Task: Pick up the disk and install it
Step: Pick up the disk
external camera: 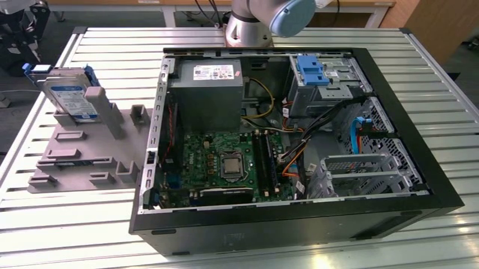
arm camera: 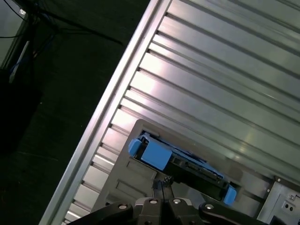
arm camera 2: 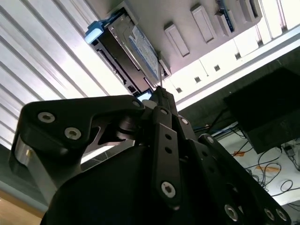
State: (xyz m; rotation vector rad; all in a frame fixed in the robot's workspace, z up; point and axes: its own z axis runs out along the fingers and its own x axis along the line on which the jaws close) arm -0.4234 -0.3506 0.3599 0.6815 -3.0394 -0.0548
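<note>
The disk is a silver drive with a white-and-blue label in a bright blue carrier. It leans upright in a grey fixture at the exterior view's left. In both wrist views the disk lies beyond my fingertips, with a gap between us. My gripper is shut, its black fingers pressed together with nothing between them.
An open computer case takes up the middle of the slatted metal table, with a motherboard, a grey power supply and a drive bay with a blue latch. The arm's base stands behind the case.
</note>
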